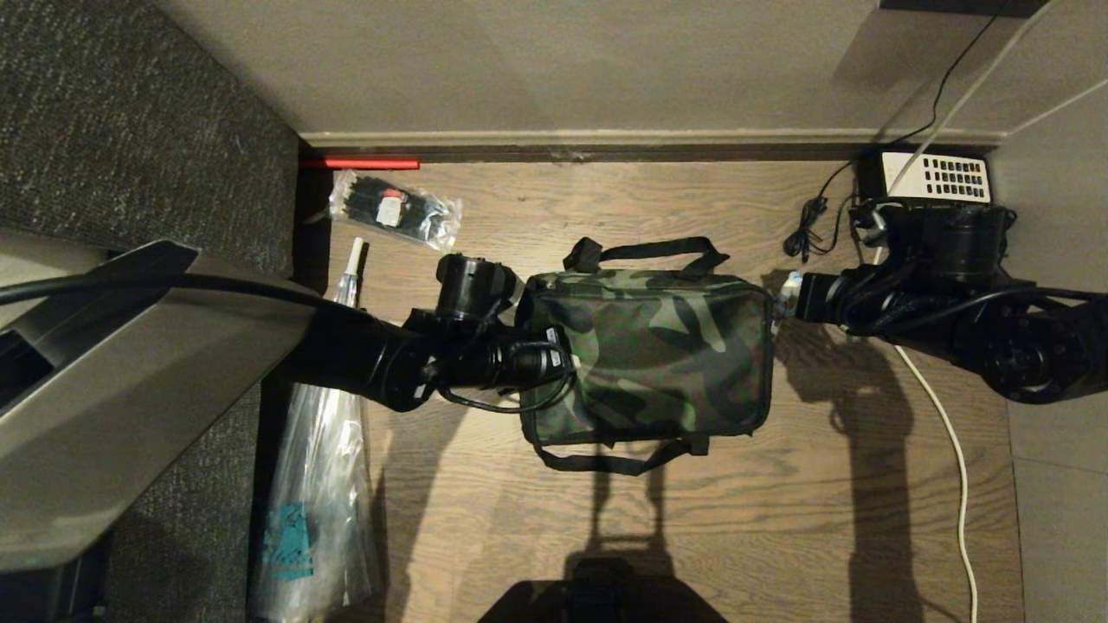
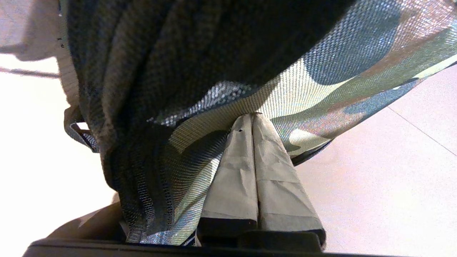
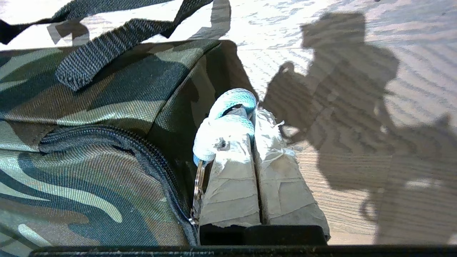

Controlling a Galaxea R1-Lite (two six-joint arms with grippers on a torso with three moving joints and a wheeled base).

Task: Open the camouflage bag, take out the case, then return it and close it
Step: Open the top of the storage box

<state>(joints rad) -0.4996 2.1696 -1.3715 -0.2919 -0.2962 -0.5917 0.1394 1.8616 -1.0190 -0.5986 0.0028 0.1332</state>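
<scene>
The camouflage bag (image 1: 649,355) lies zipped on the wooden floor, with one black strap handle (image 1: 645,251) behind it and another in front. My left gripper (image 1: 530,333) is at the bag's left end. In the left wrist view it (image 2: 252,116) is shut, its taped tips pinching a fold of the bag's fabric (image 2: 321,89). My right gripper (image 1: 783,303) is at the bag's right end. The right wrist view shows it (image 3: 250,114) shut on a blue-and-white cord loop (image 3: 232,100) tied through a metal ring (image 3: 199,185) at the end of the zipper (image 3: 142,150). The case is hidden.
A black-and-white desk telephone (image 1: 939,177) stands at the back right, and a white cable (image 1: 952,441) trails over the floor. One clear plastic bag (image 1: 394,208) lies at the back left and a folded clear plastic umbrella along the left. Dark carpet (image 1: 130,130) borders the left side.
</scene>
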